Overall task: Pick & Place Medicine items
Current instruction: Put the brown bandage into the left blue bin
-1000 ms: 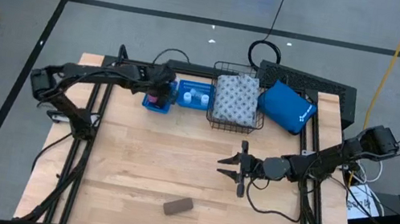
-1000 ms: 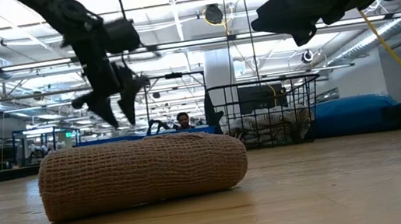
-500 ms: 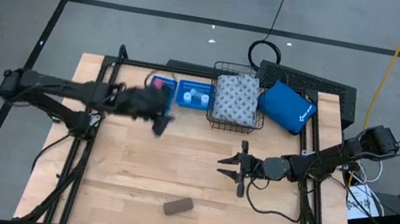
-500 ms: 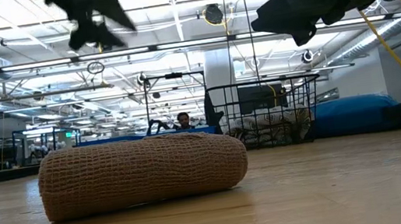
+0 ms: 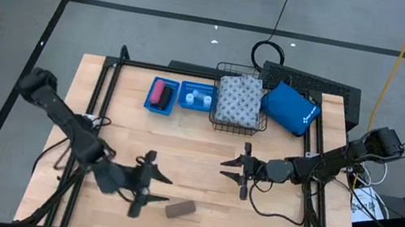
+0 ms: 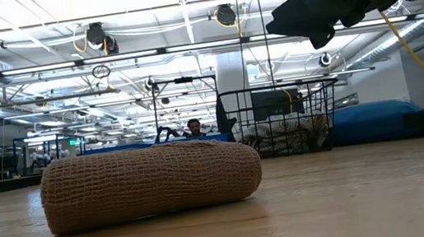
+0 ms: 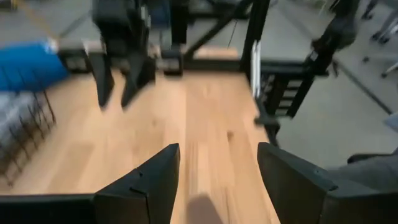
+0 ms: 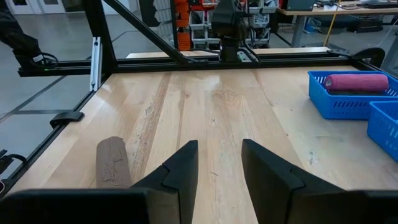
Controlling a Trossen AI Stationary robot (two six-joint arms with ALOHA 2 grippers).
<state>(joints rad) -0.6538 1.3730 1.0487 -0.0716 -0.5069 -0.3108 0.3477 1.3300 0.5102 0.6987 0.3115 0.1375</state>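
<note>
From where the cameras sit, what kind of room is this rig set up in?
Probably a large industrial lab or workshop hall. The low view shows a high ceiling with long light strips and open floor behind the wooden table; the high view shows grey concrete floor marked with dark tape lines.

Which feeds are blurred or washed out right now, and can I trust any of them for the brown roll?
Left wrist view: motion-smeared, left end effector open, roll's end blurred at the bottom edge. Right wrist view: sharp, brown roll clear beside the open right end effector. Low view: ceiling lights blown out, roll crisp. High view: even light, sharp.
</note>
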